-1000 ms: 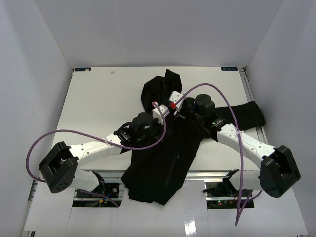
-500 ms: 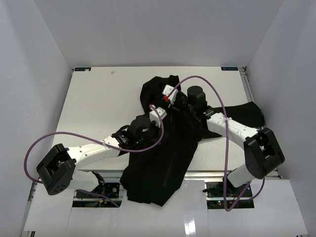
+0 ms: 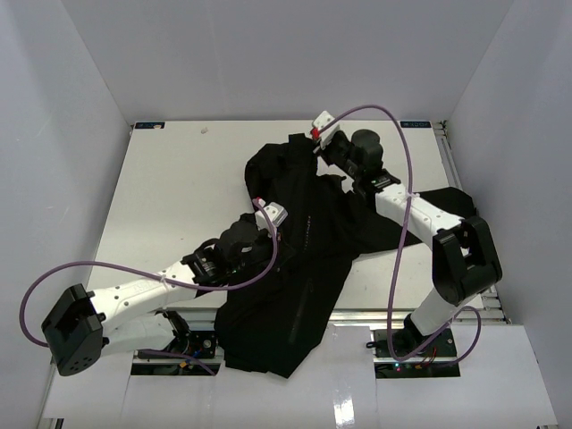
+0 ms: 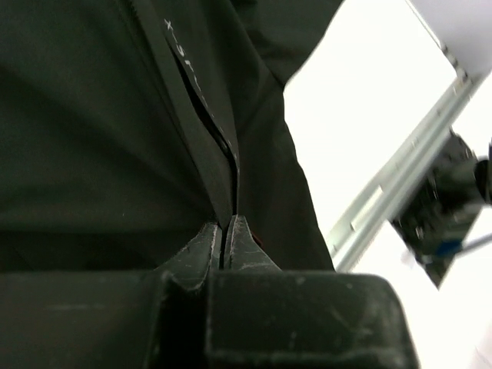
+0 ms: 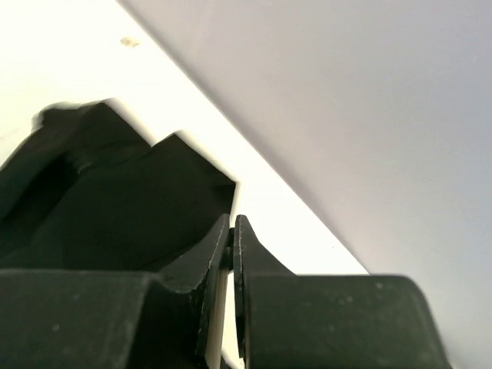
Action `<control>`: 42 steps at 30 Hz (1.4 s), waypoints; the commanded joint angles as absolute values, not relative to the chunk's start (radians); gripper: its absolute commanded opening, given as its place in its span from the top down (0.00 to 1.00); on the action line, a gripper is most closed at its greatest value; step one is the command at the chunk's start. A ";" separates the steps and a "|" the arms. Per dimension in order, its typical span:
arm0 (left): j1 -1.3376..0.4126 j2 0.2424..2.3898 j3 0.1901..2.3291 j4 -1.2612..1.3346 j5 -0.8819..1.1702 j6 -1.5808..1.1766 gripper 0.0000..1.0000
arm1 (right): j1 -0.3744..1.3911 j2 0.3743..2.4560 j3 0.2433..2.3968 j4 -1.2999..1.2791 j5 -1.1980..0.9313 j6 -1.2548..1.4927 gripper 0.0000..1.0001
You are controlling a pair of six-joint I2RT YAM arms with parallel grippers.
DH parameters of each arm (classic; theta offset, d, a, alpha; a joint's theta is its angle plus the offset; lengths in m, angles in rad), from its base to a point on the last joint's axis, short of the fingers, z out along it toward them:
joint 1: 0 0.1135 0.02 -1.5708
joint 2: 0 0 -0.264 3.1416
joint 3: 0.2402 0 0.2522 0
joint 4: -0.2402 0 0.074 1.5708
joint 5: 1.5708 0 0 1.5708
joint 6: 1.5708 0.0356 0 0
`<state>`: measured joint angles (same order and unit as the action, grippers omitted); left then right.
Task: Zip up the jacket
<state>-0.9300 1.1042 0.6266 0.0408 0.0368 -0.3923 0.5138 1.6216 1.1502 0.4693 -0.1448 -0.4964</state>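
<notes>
On table (image 3: 179, 179), jacket (image 3: 304, 268) pinched by left claw (image 4: 223, 231), right claw (image 5: 232, 229).

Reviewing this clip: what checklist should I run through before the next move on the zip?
1. Left gripper shut on jacket at the zip line: ok.
2. Right gripper shut at the jacket's far top edge: ok.
3. Zip pull in the right gripper's grip: cannot tell.
4. Zip closed all the way up: cannot tell.
5. Jacket wholly on the table: not ok, the hem hangs over the near edge.
</notes>
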 commanded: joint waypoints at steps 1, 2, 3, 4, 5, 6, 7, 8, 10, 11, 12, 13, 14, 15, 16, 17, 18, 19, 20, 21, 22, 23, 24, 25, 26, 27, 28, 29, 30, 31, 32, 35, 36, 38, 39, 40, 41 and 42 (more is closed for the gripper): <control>-0.969 1.064 0.606 -0.075 0.108 -0.414 1.00 | 0.419 1.650 1.312 0.600 -0.047 -0.454 0.92; -0.970 1.062 0.606 -0.077 0.107 -0.414 1.00 | 0.406 1.662 1.338 0.584 -0.052 -0.453 0.92; -0.972 1.058 0.604 -0.078 0.105 -0.412 1.00 | 0.399 1.682 1.356 0.573 -0.059 -0.453 0.92; -0.974 1.056 0.602 -0.077 0.103 -0.409 1.00 | 0.392 1.697 1.376 0.563 -0.064 -0.454 0.92; -0.974 1.055 0.600 -0.077 0.097 -0.405 1.00 | 0.387 1.711 1.392 0.556 -0.064 -0.456 0.92; -0.974 1.055 0.600 -0.077 0.091 -0.402 1.00 | 0.384 1.724 1.404 0.551 -0.064 -0.458 0.92; -0.974 1.056 0.600 -0.078 0.087 -0.401 1.00 | 0.382 1.733 1.410 0.551 -0.063 -0.461 0.92; -0.974 1.061 0.600 -0.078 0.079 -0.400 1.00 | 0.377 1.742 1.414 0.553 -0.062 -0.462 0.92; -0.974 1.077 0.602 -0.076 0.058 -0.400 1.00 | 0.367 1.769 1.442 0.555 -0.059 -0.466 0.92; -0.974 1.087 0.605 -0.070 0.034 -0.401 1.00 | 0.363 1.781 1.453 0.555 -0.061 -0.466 0.92; -0.974 1.098 0.607 -0.063 0.005 -0.402 1.00 | 0.360 1.792 1.464 0.555 -0.066 -0.465 0.92; -0.974 1.109 0.610 -0.055 -0.024 -0.403 1.00 | 0.356 1.804 1.474 0.555 -0.070 -0.465 0.92; -0.970 1.133 0.626 -0.048 -0.048 -0.410 1.00 | 0.355 1.814 1.497 0.552 -0.075 -0.463 0.92; -0.966 1.160 0.645 -0.041 -0.072 -0.419 1.00 | 0.353 1.825 1.523 0.548 -0.080 -0.461 0.92; -0.957 1.186 0.666 -0.038 -0.085 -0.425 1.00 | 0.353 1.851 1.548 0.539 -0.079 -0.457 0.92; -0.928 1.219 0.691 -0.029 -0.091 -0.435 1.00 | 0.352 1.876 1.585 0.525 -0.068 -0.451 0.92; -0.895 1.254 0.720 -0.019 -0.095 -0.447 1.00 | 0.351 1.900 1.628 0.509 -0.055 -0.445 0.92; -0.866 1.307 0.761 0.007 -0.071 -0.469 1.00 | 0.350 1.918 1.698 0.478 -0.052 -0.445 0.92; -0.837 1.329 0.778 0.040 -0.011 -0.478 1.00 | 0.348 1.953 1.729 0.464 -0.053 -0.444 0.92; -0.793 1.360 0.800 0.098 0.040 -0.487 1.00 | 0.346 1.982 1.773 0.452 -0.054 -0.442 0.92; -0.761 1.388 0.826 0.139 0.075 -0.490 1.00 | 0.345 2.004 1.806 0.445 -0.057 -0.442 0.92; -0.740 1.415 0.853 0.164 0.101 -0.489 1.00 | 0.344 2.021 1.831 0.444 -0.062 -0.443 0.92; -0.728 1.452 0.900 0.167 0.116 -0.479 1.00 | 0.343 2.042 1.858 0.443 -0.063 -0.447 0.92; -0.718 1.492 0.951 0.166 0.128 -0.467 1.00 | 0.342 2.064 1.887 0.443 -0.064 -0.451 0.92; -0.712 1.528 0.993 0.163 0.136 -0.457 1.00 | 0.342 2.085 1.909 0.444 -0.067 -0.455 0.92; -0.708 1.562 1.029 0.159 0.141 -0.447 1.00 | 0.342 2.105 1.927 0.446 -0.071 -0.460 0.92; -0.704 1.591 1.059 0.161 0.145 -0.440 1.00 | 0.342 2.123 1.939 0.452 -0.074 -0.464 0.92; -0.698 1.608 1.068 0.176 0.147 -0.439 1.00 | 0.341 2.136 1.935 0.466 -0.074 -0.466 0.92; -0.691 1.623 1.074 0.196 0.149 -0.441 1.00 | 0.341 2.147 1.925 0.486 -0.075 -0.465 0.92; -0.680 1.637 1.068 0.232 0.149 -0.447 1.00 | 0.341 2.150 1.899 0.522 -0.078 -0.456 0.92; -0.667 1.651 1.061 0.253 0.149 -0.461 1.00 | 0.340 2.158 1.885 0.542 -0.096 -0.443 0.92; -0.637 1.690 1.056 0.278 0.152 -0.495 1.00 | 0.340 2.187 1.871 0.572 -0.159 -0.399 0.92; -0.624 1.709 1.056 0.273 0.149 -0.510 1.00 | 0.341 2.194 1.871 0.577 -0.175 -0.374 0.90; -0.599 1.733 1.039 0.272 0.145 -0.546 1.00 | 0.342 2.201 1.871 0.575 -0.211 -0.337 0.81; -0.590 1.738 1.028 0.281 0.152 -0.556 0.94 | 0.344 2.198 1.871 0.563 -0.225 -0.327 0.72; -0.583 1.741 1.019 0.294 0.165 -0.560 0.83 | 0.347 2.194 1.871 0.545 -0.239 -0.319 0.59; -0.581 1.739 1.016 0.293 0.174 -0.559 0.58 | 0.350 2.177 1.870 0.533 -0.223 -0.312 0.28; -0.580 1.730 1.018 0.283 0.178 -0.548 0.40 | 0.355 2.151 1.858 0.517 -0.196 -0.297 0.14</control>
<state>-0.6019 1.7499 1.0389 0.2659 0.1336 -0.5257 0.3467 2.2171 1.8636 0.4622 -0.1868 -0.3659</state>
